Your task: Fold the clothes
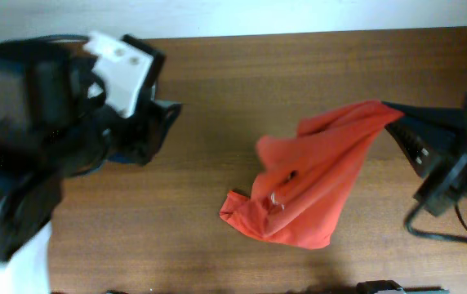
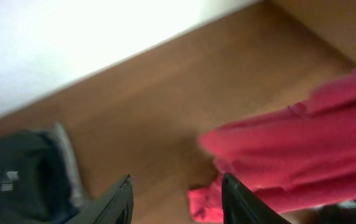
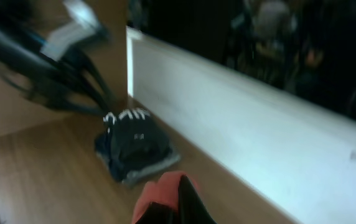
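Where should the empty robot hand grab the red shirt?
Grab the orange-red T-shirt by its pointed lower-left corner, coming in from the left. That corner sticks out toward the open left gripper. The right gripper holds the far upper-right end, so pulling would likely spread it.

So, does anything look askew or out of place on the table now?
Yes. The orange-red T-shirt hangs crumpled over the middle of the table, not flat. One end is stretched up toward the right gripper, which pinches it. The left gripper is open and apart from it.
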Robot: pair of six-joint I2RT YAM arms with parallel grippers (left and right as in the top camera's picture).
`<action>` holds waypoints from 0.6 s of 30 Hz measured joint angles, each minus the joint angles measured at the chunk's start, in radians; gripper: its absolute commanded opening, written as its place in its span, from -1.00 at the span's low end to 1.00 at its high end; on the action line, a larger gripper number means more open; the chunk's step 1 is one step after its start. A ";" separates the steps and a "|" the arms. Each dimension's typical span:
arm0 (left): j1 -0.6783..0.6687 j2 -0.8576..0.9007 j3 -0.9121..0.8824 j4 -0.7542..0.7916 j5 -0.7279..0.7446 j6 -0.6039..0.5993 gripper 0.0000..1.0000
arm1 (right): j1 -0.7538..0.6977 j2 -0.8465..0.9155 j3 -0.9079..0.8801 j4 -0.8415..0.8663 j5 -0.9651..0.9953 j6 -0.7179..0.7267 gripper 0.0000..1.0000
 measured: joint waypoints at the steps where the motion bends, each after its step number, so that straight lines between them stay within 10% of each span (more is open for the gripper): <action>1: 0.000 0.018 -0.010 0.000 0.019 0.000 -0.09 | 0.000 -0.003 0.003 0.019 -0.018 -0.010 -0.92; 18: 0.000 0.003 -0.063 -0.061 0.241 0.068 -0.10 | 0.000 -0.002 0.007 0.134 0.183 0.111 -0.92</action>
